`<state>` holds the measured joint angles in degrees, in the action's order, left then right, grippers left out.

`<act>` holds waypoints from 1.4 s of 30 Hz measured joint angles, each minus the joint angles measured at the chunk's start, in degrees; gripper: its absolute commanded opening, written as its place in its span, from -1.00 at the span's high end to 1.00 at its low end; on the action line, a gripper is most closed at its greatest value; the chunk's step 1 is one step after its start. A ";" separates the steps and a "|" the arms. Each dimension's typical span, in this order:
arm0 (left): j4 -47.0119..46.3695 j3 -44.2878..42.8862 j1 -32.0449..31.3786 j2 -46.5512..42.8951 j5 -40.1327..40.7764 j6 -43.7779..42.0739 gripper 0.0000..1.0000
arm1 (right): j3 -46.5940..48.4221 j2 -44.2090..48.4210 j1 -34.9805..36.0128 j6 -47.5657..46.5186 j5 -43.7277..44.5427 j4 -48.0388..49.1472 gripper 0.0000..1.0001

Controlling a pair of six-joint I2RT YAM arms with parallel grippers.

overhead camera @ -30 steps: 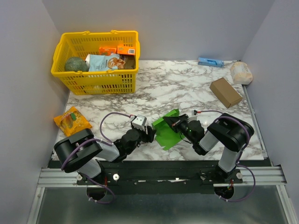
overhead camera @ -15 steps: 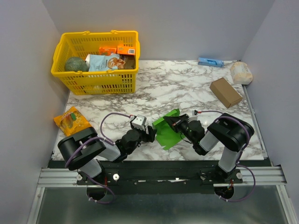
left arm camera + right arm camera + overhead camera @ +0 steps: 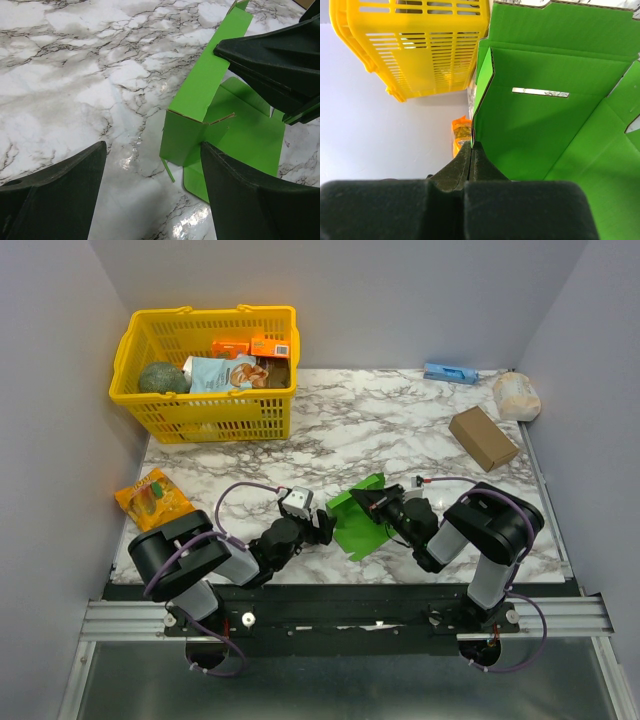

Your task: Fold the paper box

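Note:
The paper box [image 3: 358, 522] is bright green card, half unfolded, lying near the table's front middle with one wall standing up. In the left wrist view the paper box [image 3: 220, 120] shows an upright wall and corner over its flat base. My left gripper [image 3: 324, 530] sits just left of it, open; seen from the left wrist, my left gripper [image 3: 152, 147] has bare marble between its fingers and the box's near corner just ahead. My right gripper [image 3: 362, 499] is shut on the top edge of the standing wall. Its wrist view shows my right gripper [image 3: 472, 146] pinching that edge of the paper box [image 3: 545, 125].
A yellow basket [image 3: 205, 405] of groceries stands at the back left, also in the right wrist view as the yellow basket [image 3: 420, 50]. An orange packet [image 3: 153, 498] lies at the left edge. A brown cardboard box [image 3: 483, 437], a blue item [image 3: 450, 372] and a white bundle [image 3: 516, 395] sit at the back right.
My left gripper's jaws have spread wider and its arm has shifted slightly right. The right gripper and the green card have stayed put.

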<state>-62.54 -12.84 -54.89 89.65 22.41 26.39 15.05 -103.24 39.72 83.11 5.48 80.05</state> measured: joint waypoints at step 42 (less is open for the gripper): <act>16.59 -11.13 -2.64 1.97 10.71 2.23 0.22 | -0.24 -0.24 0.09 0.90 -0.04 0.48 0.99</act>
<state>-45.95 -23.97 -57.54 91.61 33.12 28.62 14.81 -103.48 39.81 84.01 5.43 80.53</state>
